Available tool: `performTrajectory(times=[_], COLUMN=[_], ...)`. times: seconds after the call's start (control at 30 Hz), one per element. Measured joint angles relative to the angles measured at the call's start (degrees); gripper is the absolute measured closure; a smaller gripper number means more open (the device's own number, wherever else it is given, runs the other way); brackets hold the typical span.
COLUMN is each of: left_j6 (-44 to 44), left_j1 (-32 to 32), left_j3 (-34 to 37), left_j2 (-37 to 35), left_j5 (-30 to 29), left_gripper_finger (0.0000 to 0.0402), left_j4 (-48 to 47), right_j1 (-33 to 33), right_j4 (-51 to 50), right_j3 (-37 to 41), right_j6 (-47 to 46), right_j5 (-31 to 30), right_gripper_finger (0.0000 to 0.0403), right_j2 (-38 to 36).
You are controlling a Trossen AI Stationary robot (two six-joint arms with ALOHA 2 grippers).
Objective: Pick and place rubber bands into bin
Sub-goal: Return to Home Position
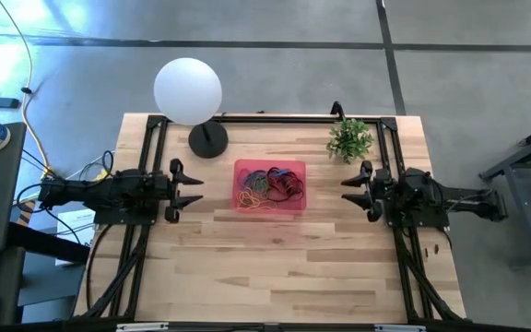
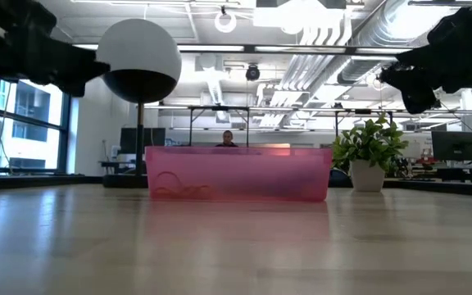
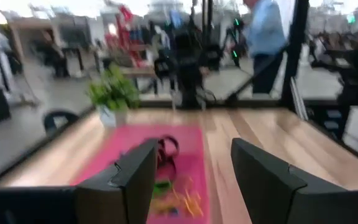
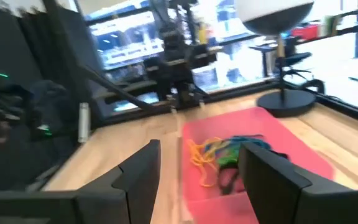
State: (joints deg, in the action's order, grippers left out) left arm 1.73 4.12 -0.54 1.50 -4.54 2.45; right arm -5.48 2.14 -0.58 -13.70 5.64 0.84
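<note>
A pink translucent bin [image 1: 295, 208] stands mid-table, its flat bottom on the wood, and holds a tangle of rubber bands [image 1: 267, 185] in red, blue, green, yellow and orange. The bands also show in the left wrist view [image 3: 169, 186] and the right wrist view [image 4: 219, 154]. My left gripper [image 1: 190, 189] stands open at the table's left side, pointing level toward the bin, with nothing between its fingers. Open too, my right gripper [image 1: 354, 189] points level at the bin from the table's right side, well clear of it.
A white globe lamp [image 1: 188, 90] on a dark round base [image 1: 207, 140] stands behind the bin to the left. A small potted plant [image 1: 349, 139] sits at the back right. A black frame [image 1: 275, 117] borders the table's far side. A person [image 3: 261, 31] stands beyond the table.
</note>
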Motion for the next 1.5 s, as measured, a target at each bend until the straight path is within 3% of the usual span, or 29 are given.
performTrajectory(times=[0.17,0.4,0.63,0.97,1.03,1.27,1.5], left_j6=[-0.7,0.0,0.0,7.5,7.6,7.5,7.4], left_j1=[0.0,0.0,0.0,0.0,0.0,0.0,0.0], left_j3=[0.0,0.0,0.0,0.0,0.0,0.0,0.0], left_j2=[0.7,0.7,0.7,0.7,0.7,0.7,0.7], left_j5=[5.4,5.1,5.0,5.0,5.0,5.4,5.4], left_gripper_finger=[0.0207,0.0208,0.0208,0.0208,0.0207,0.0207,0.0208], left_j4=[-1.7,-1.8,-1.8,-1.8,-1.8,-1.8,-1.8], right_j1=[-0.1,-0.2,-0.3,-0.1,-0.1,0.0,0.0], right_j4=[-1.5,-1.8,-1.3,1.2,1.1,-1.1,-1.5], right_j3=[-0.1,-0.1,-0.1,-0.1,-0.1,-0.1,-0.1], right_j6=[0.8,-4.6,-4.4,3.7,5.5,8.3,9.2], right_j5=[-5.9,-5.5,-8.4,-25.1,-24.4,-10.5,-7.8], right_gripper_finger=[0.0199,0.0199,0.0199,0.0199,0.0199,0.0199,0.0199], right_j2=[3.4,9.3,12.5,12.6,12.6,12.7,12.7])
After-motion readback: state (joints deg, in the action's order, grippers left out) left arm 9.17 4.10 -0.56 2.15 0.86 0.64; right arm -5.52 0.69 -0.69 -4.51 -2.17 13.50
